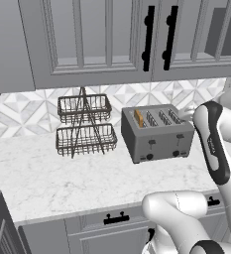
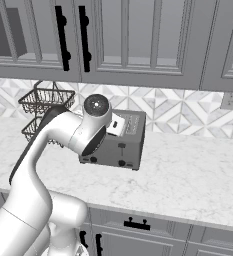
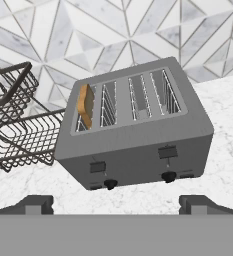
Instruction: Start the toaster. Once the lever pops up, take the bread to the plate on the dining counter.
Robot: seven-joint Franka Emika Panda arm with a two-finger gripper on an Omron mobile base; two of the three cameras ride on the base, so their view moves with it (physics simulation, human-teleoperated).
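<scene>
The bread (image 3: 86, 106) stands in the toaster (image 3: 138, 150)'s leftmost slot; the gripper (image 3: 116, 205), spread wide, should press the lever (image 3: 97, 167) at seven o'clock straight down; no sideways shove.

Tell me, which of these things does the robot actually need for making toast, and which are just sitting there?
Needed: toaster, bread standing in its end slot, gripper.
Just sitting there: wire basket rack, wall cupboards, wall socket.
</scene>
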